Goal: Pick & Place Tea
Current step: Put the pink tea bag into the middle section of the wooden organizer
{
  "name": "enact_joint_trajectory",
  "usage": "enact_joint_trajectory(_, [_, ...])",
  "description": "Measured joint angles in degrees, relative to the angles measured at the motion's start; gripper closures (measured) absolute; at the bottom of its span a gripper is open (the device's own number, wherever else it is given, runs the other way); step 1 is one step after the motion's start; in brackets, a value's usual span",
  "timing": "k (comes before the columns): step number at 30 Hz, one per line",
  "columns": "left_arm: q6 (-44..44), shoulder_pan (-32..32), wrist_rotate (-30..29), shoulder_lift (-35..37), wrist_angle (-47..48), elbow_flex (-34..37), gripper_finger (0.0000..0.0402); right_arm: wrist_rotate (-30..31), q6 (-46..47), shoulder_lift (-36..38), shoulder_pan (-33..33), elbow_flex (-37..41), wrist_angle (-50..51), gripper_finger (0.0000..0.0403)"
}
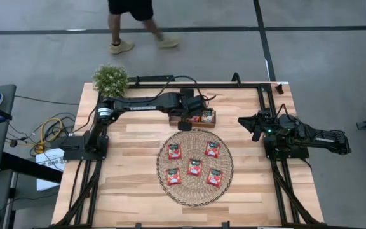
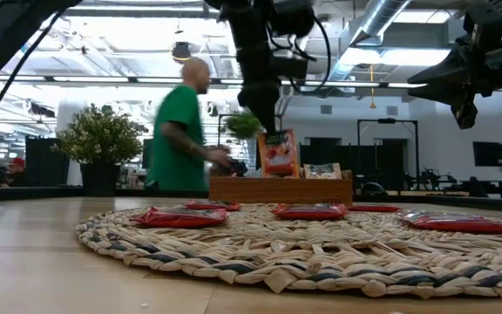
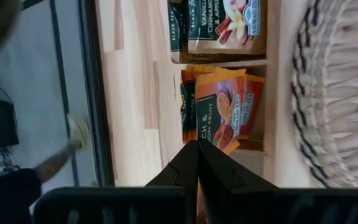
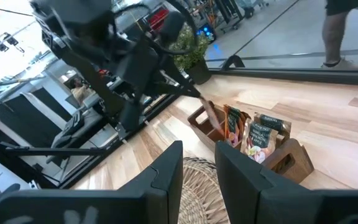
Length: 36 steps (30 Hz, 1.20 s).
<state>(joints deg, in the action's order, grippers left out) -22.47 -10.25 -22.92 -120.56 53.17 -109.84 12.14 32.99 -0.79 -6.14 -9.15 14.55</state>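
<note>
Several red-orange tea sachets (image 1: 194, 167) lie flat on the round woven mat (image 1: 164, 191). Behind the mat stands the brown wooden tray (image 2: 234, 189) with upright sachets in its slots, pale ones (image 3: 225, 25) and orange ones (image 3: 229, 112). My left gripper (image 2: 268, 129) hangs over the tray, shut on one red-orange sachet (image 2: 279, 155). My right gripper (image 4: 199, 168) waits at the table's right edge, nearly shut, with nothing between its fingers. My left gripper pinches the red-orange sachet by its top edge (image 2: 273, 133) between its two fingers. The fingers slant down from the table's left. The sachet hangs upright below them, its lower part behind the tray's front wall, in a slot. Whether it touches the slot's floor is hidden.
A potted plant (image 1: 110, 79) stands at the table's far left corner. Black frame rails (image 1: 259, 95) run along the far and side edges. A person (image 1: 132, 19) walks past beyond the far edge. Bare wood lies left and right of the mat.
</note>
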Motion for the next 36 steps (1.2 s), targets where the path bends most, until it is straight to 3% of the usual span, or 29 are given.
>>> enact_joint_trajectory(8, [-3.8,-1.3,-0.5,-2.5,-1.3,0.0,0.0401,0.0,0.0,0.0,0.0,0.0,0.0,0.0316])
enact_joint_trajectory(36, [-3.7,-2.0,2.3,-5.5,-2.9,0.0,0.0401,-0.1,-0.4,0.0,0.0,0.0,0.5,0.0316])
